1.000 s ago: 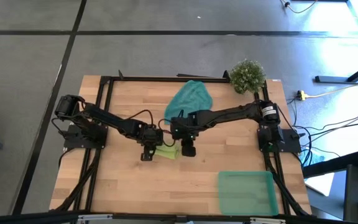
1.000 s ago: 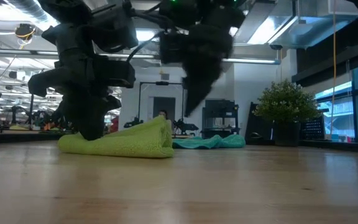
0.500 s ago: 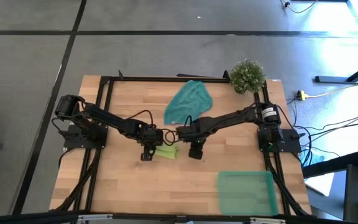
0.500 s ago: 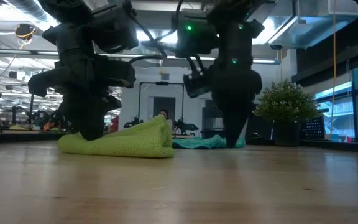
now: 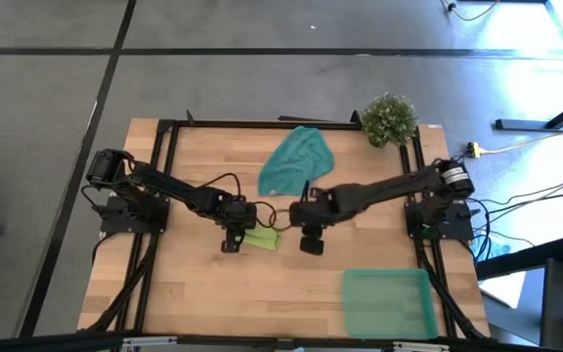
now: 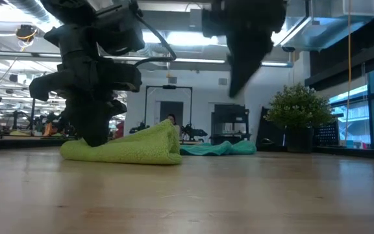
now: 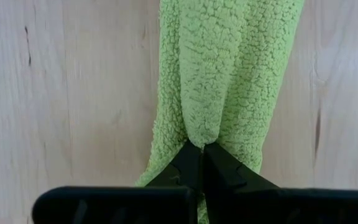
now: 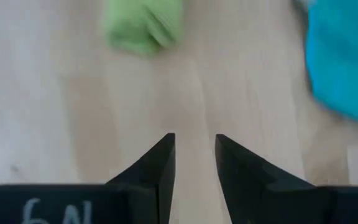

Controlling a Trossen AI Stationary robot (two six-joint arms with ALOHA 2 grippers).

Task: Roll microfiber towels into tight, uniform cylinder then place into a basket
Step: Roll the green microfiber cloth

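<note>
Two grippers are what you have to read, so start at the left gripper (image 7: 202,149): your wrist view shows its dark fingers pressed together on a fold of the lime green towel (image 7: 229,81), pinching the fleecy cloth where it bunches at the tips. From above you see that left gripper (image 5: 234,235) low over the wooden table (image 5: 194,293), just left of the table's middle, with the lime green towel (image 5: 262,238) lying as a short rolled bundle that sticks out to its right. At table height the roll (image 6: 132,148) rests flat on the wood, its left end under the gripper and its right end free. Your right gripper (image 8: 194,155) holds nothing; its fingers stand a little apart over bare wood, with the green roll's end and an edge of teal cloth farther ahead. From above it (image 5: 311,240) hangs just to the right of the roll, not touching it, and the table-level picture shows it lifted well clear of the surface. Behind both arms the teal towel (image 5: 296,161) lies spread loosely toward the far edge. A small bushy plant (image 5: 389,119) stands at the far right corner. Your basket (image 5: 387,303) sits at the near right, well apart from both towels.
</note>
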